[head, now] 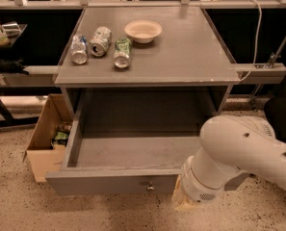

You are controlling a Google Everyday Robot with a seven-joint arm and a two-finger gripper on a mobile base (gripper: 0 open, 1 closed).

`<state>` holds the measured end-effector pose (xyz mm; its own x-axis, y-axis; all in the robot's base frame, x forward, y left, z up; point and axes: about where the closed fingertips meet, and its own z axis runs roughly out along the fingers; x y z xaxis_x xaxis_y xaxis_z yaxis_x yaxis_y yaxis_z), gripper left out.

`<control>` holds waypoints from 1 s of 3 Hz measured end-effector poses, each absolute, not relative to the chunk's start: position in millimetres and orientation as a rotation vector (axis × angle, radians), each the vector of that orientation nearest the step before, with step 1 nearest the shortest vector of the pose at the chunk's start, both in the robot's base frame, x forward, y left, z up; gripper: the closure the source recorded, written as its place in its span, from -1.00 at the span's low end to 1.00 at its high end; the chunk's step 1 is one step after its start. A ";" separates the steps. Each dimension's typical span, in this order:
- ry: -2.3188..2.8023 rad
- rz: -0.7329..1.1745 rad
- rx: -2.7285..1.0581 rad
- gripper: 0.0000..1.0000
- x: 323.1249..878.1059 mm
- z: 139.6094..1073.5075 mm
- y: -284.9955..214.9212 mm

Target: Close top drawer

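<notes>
Plainly, your top drawer (113, 182) stands pulled well out from under the grey table (195, 57), its long flat front panel facing the camera and its grey bottom board in view. A small round metal knob (150, 186) sits at the centre of that front. Your white arm (239, 153) comes in from the lower right, its bulky wrist covering the right end of the drawer front. The gripper (183, 201) sits at the tip of that wrist, low against the front panel and just right of the knob; you cannot tell whether it is spread or closed, as the wrist hides it.

On the tabletop, a shallow cream bowl (143, 31) rests near the back, left of centre. Three cans lie on their sides to its left: a silver can (78, 49) nearest the left edge, a second can (100, 34) just beside it and further back, and a green-labelled can (122, 53) in front of the bowl. A pale cable (254, 37) runs down beside the table's right side to its front corner. An open cardboard box (41, 143) with a few items inside stands on the speckled floor (17, 201), touching the drawer's left side.
</notes>
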<state>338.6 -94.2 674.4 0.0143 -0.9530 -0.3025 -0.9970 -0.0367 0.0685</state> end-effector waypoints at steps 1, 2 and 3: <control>2.084 0.377 -2.132 1.00 333.6 652.7 -94.9; 2.099 0.363 -2.121 1.00 338.6 632.2 -97.7; 2.125 0.308 -2.071 1.00 350.0 618.5 -104.7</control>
